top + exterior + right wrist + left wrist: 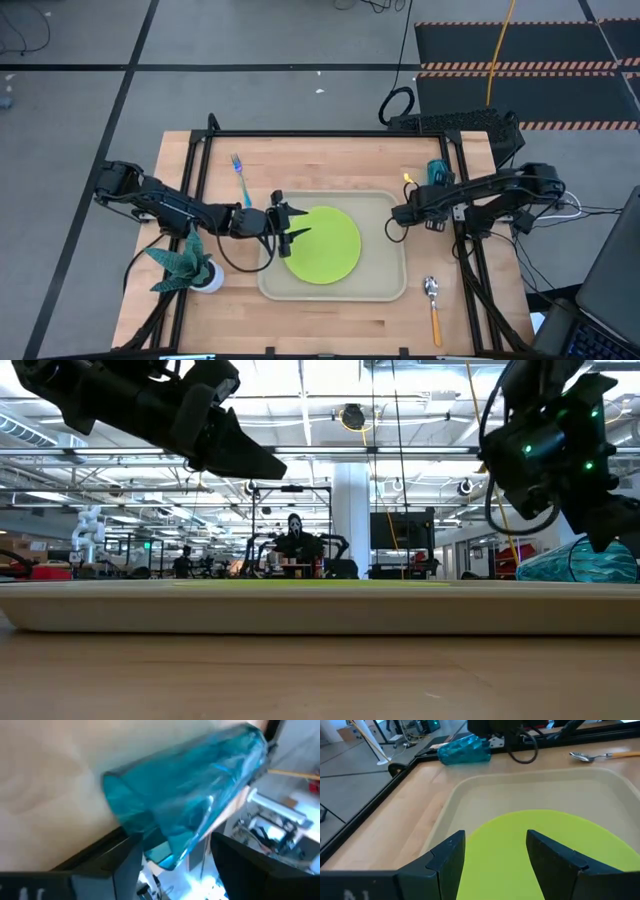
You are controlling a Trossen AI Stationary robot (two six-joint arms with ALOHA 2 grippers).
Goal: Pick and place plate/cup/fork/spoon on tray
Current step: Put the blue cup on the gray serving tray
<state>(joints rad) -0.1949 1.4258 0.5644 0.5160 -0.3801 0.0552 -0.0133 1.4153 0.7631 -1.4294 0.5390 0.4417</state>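
The lime-green plate (322,244) lies flat in the beige tray (385,290). My left gripper (495,855) hovers open over the plate's left edge, clear of it in the low view (235,455). The teal cup (437,172) lies on its side on the table past the tray's far right corner. My right gripper (170,855) slants down at it, open, one finger on each side of the cup's (185,795) near end. The blue-handled fork (240,176) lies on the table left of the tray, and the orange-handled spoon (433,305) lies at the tray's near right. My right gripper's open fingers (125,862) stand on either side of the near end (160,845) of the cup, which lies on its side on the wood. Whether either finger touches it I cannot tell.
A teal leafy plant in a white pot (190,265) stands at the near left, close under my left arm. A black frame rail (330,133) runs along the table's far edge just behind the cup.
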